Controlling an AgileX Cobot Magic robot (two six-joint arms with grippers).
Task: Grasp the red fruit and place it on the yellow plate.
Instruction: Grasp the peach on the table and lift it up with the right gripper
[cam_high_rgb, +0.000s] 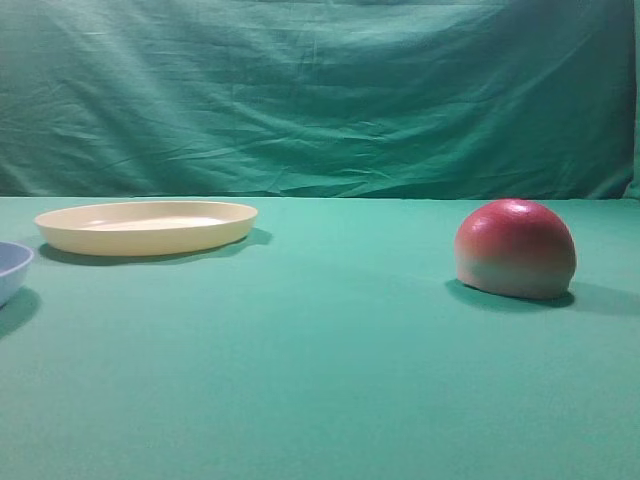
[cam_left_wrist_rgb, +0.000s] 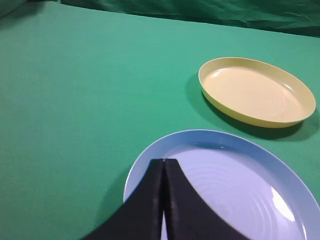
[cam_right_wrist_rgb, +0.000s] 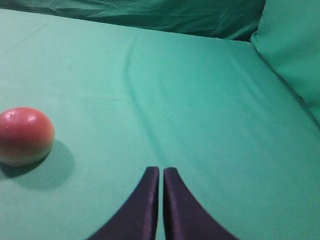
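Looking through the high view first, I count one plate (cam_high_rgb: 147, 226), one fruit (cam_high_rgb: 515, 248) and one blue dish (cam_high_rgb: 12, 268) on the green cloth (cam_high_rgb: 320, 380). The plate sits at the left, and I see nothing in it, though its low rim hides part of the inside from this flat angle. The dish is cut off by the left edge, so I only get a sliver of its rim. The fruit rests flat side down at the right, well apart from the plate. Neither arm shows here.

From the left wrist view, I see the left gripper (cam_left_wrist_rgb: 163, 161) with its two dark fingers pressed together, holding nothing. It hangs over the near rim of the dish (cam_left_wrist_rgb: 280, 165), which I see holding nothing; its lower right part runs out of frame and the fingers cover some of it. The plate (cam_left_wrist_rgb: 256, 90) lies just beyond the dish, apart from it, with a bare inside that I can see in full.

From the right wrist view, I see the right gripper (cam_right_wrist_rgb: 161, 170) shut as well, fingertips nearly meeting with only a thin slit between, nothing gripped. The fruit (cam_right_wrist_rgb: 25, 135) sits on the cloth at the left, well apart from the fingertips, its left side clipped by the frame edge.
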